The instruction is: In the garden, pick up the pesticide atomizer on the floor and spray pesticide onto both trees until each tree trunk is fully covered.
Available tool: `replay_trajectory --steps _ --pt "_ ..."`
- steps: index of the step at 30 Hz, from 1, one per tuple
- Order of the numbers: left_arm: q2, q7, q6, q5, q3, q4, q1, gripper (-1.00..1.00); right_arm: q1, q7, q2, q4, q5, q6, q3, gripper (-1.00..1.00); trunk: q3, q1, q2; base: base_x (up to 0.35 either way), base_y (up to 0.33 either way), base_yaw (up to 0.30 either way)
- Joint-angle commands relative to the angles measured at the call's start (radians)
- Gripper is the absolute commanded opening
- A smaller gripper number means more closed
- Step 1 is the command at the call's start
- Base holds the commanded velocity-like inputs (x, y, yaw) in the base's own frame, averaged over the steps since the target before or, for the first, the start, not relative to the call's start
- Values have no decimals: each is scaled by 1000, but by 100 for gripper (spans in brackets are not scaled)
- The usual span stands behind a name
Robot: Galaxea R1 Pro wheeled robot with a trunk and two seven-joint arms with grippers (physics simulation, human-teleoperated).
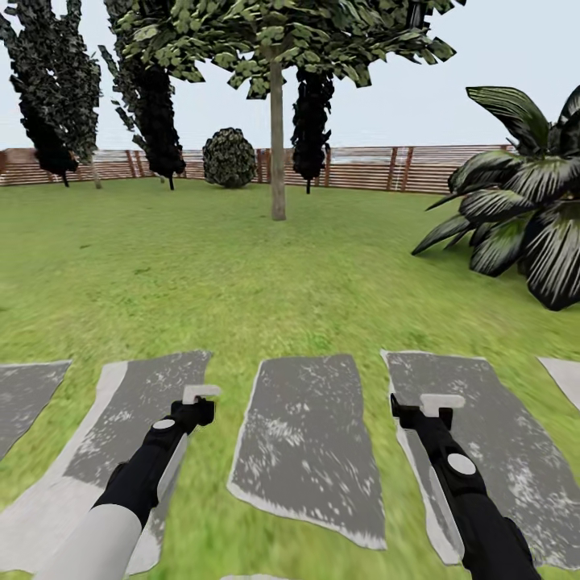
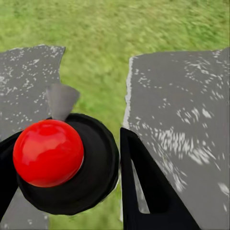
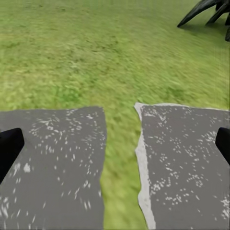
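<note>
Already the left gripper (image 2: 67, 167) pinches the spray bottle (image 2: 62, 165), the right gripper (image 3: 115, 143) spread empty over paving stones (image 1: 302, 439), while the tree trunk (image 1: 277, 145) far ahead awaits spraying.

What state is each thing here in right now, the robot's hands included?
left hand: closed on the pesticide atomizer
pesticide atomizer: held, red top towards the wrist camera
right hand: open, empty, above a stepping stone
tree trunk: upright, no white spray visible on it
</note>
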Motion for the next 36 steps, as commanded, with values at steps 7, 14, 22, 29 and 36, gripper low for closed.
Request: replay_trajectory --steps 7,14,22,29,36 --pt "0 0 0 0 0 0 0 -100 0 0 0 0 0 0 0 100 7 0 0 338 1 225" --pt "0 0 0 1 0 0 0 -100 0 0 0 0 0 0 0 100 13 0 0 339 56 195" --pt "0 0 0 1 0 0 0 -100 0 0 0 0 1 0 0 100 14 0 0 339 99 23" --pt "0 0 0 1 0 0 0 -100 0 0 0 0 2 1 0 100 14 0 0 339 100 0" --pt "0 0 0 0 0 0 0 -100 0 0 0 -1 2 1 0 100 14 0 0 339 39 0"
